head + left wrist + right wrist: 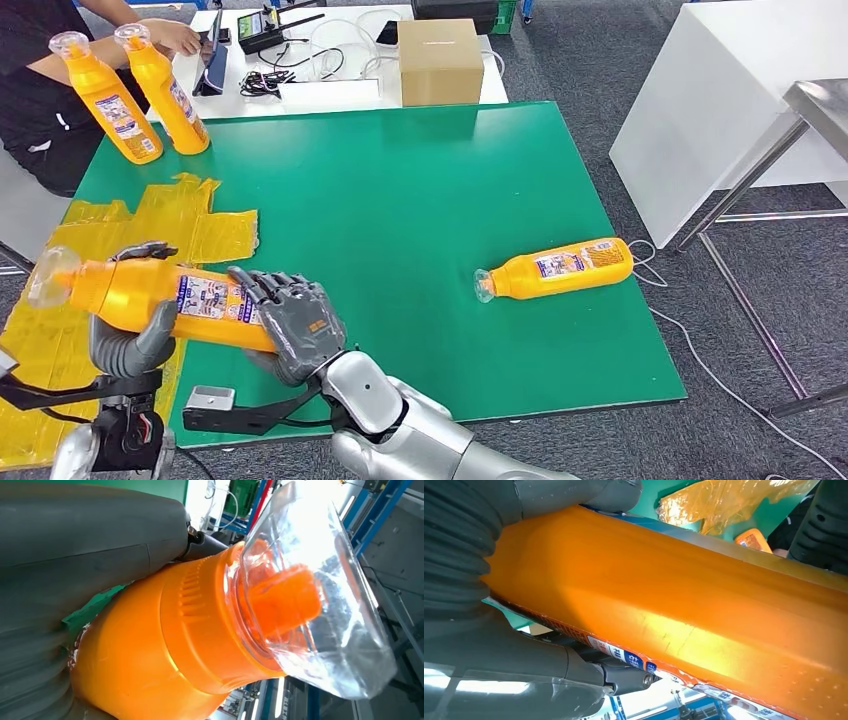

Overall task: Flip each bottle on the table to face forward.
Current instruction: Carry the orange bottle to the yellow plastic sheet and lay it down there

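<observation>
An orange bottle [150, 300] is held lying sideways above the table's near-left corner, approx 8 o'clock in head view, clear cap [48, 275] pointed to 9 o'clock. It is gripped by both hands: left hand [130, 335] is wrapped round the neck end, right hand [300, 325] is closed on the base end w/ label [215, 298] facing up. Yellow tape patch [190, 225] is seen on the green table [400, 200] just beyond. A 2nd bottle [555, 268] lies on its side at approx 3 o'clock, cap toward centre. At 11 o'clock, two bottles [135, 90] stand upright side by side near the far-left corner, next to a person [45, 120]. A cardboard box [440, 60] sits at 12 o'clock past the far edge.
</observation>
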Available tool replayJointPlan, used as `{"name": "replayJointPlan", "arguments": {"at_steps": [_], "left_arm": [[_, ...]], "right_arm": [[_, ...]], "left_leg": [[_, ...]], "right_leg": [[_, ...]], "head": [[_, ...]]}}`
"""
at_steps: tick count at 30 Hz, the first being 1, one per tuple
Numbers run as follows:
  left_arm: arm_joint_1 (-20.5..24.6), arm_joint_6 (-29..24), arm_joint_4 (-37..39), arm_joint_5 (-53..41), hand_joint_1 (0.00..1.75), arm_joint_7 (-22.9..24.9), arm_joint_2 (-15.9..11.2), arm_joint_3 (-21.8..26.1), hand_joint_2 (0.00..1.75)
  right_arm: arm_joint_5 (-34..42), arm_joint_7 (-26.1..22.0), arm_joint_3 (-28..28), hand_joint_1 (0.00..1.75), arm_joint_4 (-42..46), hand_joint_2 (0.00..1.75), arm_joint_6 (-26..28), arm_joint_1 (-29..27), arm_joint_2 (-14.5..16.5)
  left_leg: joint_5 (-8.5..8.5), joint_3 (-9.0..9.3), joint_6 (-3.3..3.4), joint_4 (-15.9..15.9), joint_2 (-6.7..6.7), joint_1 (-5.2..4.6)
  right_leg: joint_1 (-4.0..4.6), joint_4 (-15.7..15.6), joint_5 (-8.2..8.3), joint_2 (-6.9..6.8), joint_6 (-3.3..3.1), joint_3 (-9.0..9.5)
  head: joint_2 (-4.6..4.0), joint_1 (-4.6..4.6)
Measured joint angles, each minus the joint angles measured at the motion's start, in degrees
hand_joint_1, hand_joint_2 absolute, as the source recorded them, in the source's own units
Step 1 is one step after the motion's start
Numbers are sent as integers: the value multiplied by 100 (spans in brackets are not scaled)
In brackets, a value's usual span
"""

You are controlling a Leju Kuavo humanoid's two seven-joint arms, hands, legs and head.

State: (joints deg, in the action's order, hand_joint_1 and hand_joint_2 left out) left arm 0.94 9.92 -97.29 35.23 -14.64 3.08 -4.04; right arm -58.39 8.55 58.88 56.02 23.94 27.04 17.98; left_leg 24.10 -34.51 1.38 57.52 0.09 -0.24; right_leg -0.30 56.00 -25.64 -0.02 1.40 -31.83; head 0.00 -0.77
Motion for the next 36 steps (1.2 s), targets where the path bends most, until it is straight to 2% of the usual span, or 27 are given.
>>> {"name": "replayJointPlan", "arguments": {"at_steps": [8,10,12,14,21,28,32,36], "left_arm": [[-56,197,0,71,175,-12,-10,77,175],[-65,218,0,70,175,-10,-14,86,175],[-65,222,-1,46,175,-9,-18,91,175],[-63,166,-2,-77,175,-15,-26,92,175],[-64,-88,-49,-454,175,-95,-77,215,175],[-64,-168,-67,-552,175,-125,-87,263,175],[-66,-673,-98,-1219,175,-317,-102,413,175],[-55,-1453,-107,-2396,175,-568,-164,710,175]], "right_arm": [[27,2,13,143,153,175,-167,-5,-86],[37,8,10,69,188,175,-177,-14,-114],[38,9,8,0,214,87,-180,-29,-138],[20,28,3,0,234,0,-162,-58,-170],[-15,68,-206,0,424,0,-110,-262,-469],[-22,67,-262,0,534,0,-106,-327,-585],[29,138,-508,0,749,0,-61,-485,-726],[157,70,-980,0,1223,0,21,-823,-974]], "left_leg": [[0,0,0,0,0,0],[0,-1,0,0,-1,0],[0,-1,0,0,0,0],[0,-1,0,0,-1,0],[0,-2,0,0,-2,-1],[0,-2,0,0,-3,0],[0,-2,0,0,-4,0],[0,-3,0,0,-4,-1]], "right_leg": [[0,0,0,0,0,-1],[0,0,0,0,0,0],[0,0,0,0,0,0],[0,0,0,0,0,0],[0,0,0,-1,0,0],[0,0,0,-1,0,0],[0,0,0,-1,0,0],[-1,-1,0,-1,0,-1]], "head": [[0,1],[0,1],[0,1],[0,1],[0,1],[0,1],[0,1],[0,1]]}}
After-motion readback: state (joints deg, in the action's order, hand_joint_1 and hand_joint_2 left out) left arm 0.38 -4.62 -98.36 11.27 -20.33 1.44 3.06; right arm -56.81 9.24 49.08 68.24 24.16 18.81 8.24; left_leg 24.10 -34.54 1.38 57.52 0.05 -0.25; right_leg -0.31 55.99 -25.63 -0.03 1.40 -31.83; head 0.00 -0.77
